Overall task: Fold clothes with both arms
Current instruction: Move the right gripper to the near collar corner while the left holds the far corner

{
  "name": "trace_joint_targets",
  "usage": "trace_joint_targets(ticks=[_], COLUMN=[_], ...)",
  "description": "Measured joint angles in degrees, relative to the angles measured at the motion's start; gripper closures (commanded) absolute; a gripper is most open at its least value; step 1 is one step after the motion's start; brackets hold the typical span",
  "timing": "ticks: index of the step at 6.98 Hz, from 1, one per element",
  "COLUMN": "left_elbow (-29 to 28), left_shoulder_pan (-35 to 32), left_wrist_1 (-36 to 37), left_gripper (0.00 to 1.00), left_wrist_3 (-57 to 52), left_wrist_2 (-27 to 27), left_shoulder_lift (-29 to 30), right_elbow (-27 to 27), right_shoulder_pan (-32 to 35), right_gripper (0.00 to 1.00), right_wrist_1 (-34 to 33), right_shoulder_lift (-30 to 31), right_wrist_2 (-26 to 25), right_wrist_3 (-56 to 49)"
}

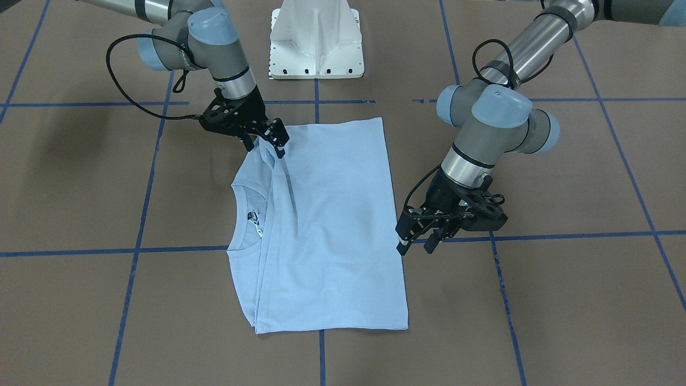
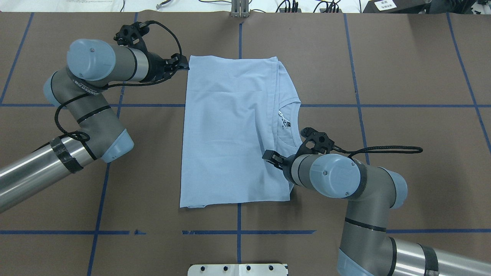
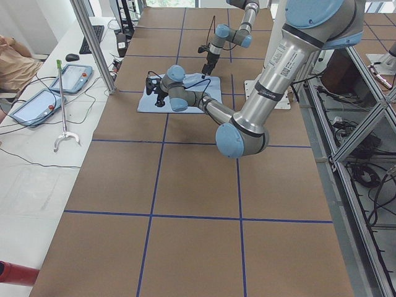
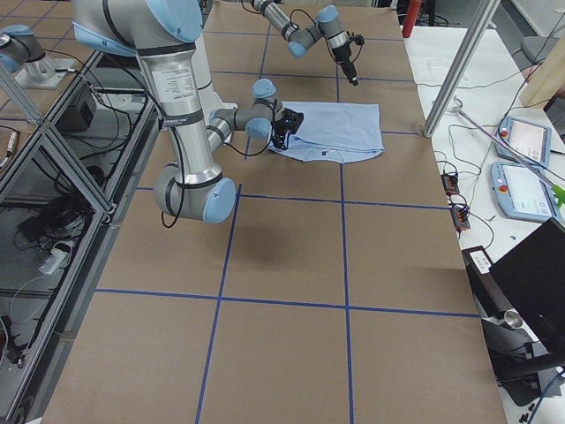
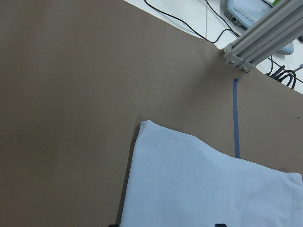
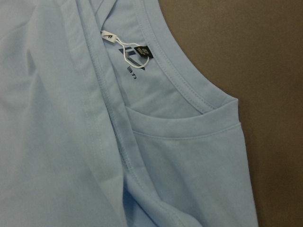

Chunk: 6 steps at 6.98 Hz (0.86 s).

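The light blue T-shirt (image 1: 332, 225) lies flat on the brown table, folded into a rectangle, and also shows from overhead (image 2: 226, 134). Its collar (image 2: 290, 109) points to my right. The dark neck label (image 6: 142, 52) and its white tag (image 6: 109, 36) show in the right wrist view. My right gripper (image 1: 265, 146) hovers over the near right corner by the folded-in edge (image 2: 268, 155), jaws apart, holding nothing. My left gripper (image 1: 415, 247) hangs open and empty just beside the shirt's far left corner (image 2: 184, 66). That corner (image 5: 147, 124) shows in the left wrist view.
The white pedestal base (image 1: 316, 37) stands at the near table edge. Blue tape lines (image 2: 238, 232) grid the table. An aluminium frame post (image 5: 265, 33) rises at the far edge. A side bench with tablets (image 3: 37, 105) lies beyond it.
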State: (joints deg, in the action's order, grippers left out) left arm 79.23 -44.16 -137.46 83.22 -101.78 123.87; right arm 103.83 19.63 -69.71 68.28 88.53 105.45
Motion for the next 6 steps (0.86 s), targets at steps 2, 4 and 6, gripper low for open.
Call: trace_joint_targets(ticks=[2, 4, 6], left_elbow=[-0.09, -0.16, -0.14], left_shoulder_pan=[0.09, 0.3, 0.44], left_wrist_1=[-0.4, -0.66, -0.7], left_gripper=[0.26, 0.26, 0.26], left_wrist_3=[1.24, 1.69, 1.79], left_wrist_2=[0.0, 0.0, 0.0], left_shoulder_lift=[0.04, 0.09, 0.17], right_elbow=[1.88, 2.23, 2.09], right_shoulder_pan=[-2.16, -3.82, -4.19], right_gripper=[0.11, 0.24, 0.35], right_wrist_1=[-5.63, -6.74, -6.84], right_shoulder_lift=[-0.05, 0.1, 0.55], right_wrist_2=[-0.15, -0.27, -0.31], right_wrist_3=[0.88, 2.73, 3.05])
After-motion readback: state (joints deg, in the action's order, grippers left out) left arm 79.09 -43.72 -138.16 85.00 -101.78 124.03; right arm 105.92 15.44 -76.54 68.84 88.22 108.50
